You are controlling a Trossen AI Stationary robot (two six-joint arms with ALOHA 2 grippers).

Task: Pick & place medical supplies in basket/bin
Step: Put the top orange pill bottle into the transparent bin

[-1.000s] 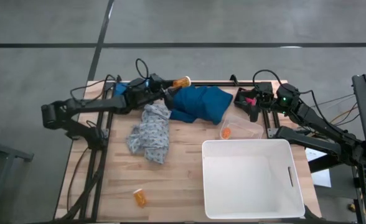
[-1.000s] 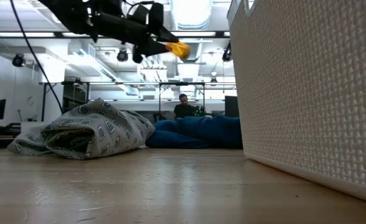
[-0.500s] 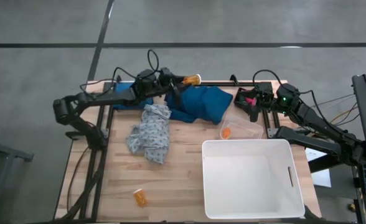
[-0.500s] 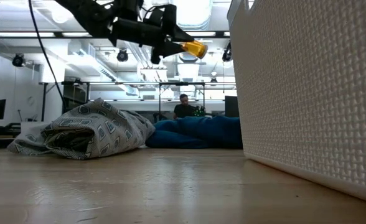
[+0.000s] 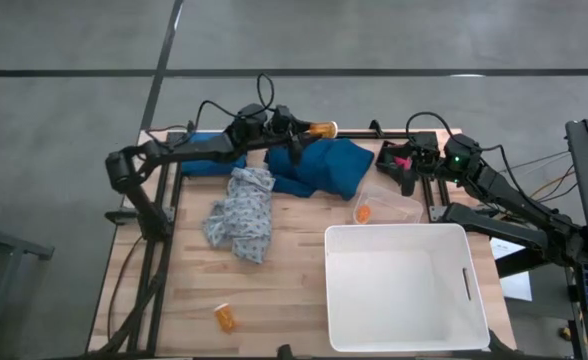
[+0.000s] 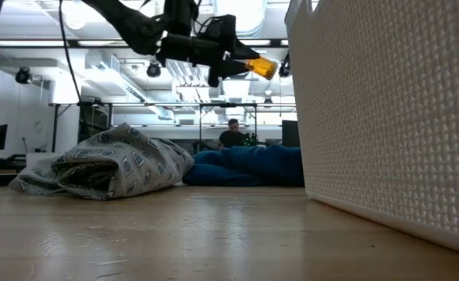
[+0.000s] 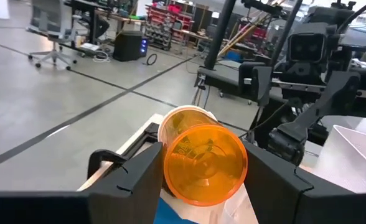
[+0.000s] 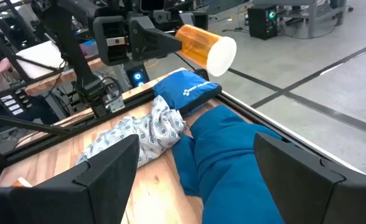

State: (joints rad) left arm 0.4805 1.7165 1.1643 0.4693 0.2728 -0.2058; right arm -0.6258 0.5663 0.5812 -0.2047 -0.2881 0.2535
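- orange pill bottle (image 5: 321, 128) is clamped in my left claw (image 5: 299, 130), teal garment (image 5: 324, 164) just below.
- my right claw (image 5: 392, 168) waits spread and empty, white tub (image 5: 406, 288) well in front of it.

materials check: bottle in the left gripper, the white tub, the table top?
Pill bottle: translucent orange plastic, glossy, light passes through; white cap looks opaque plastic. It sits between the left gripper's fingers.
White tub: likely moulded plastic, smooth matte inside; the low view shows a fine woven-look texture on its outer wall.
Table: pale wood planks, visible grain and seams, low sheen.
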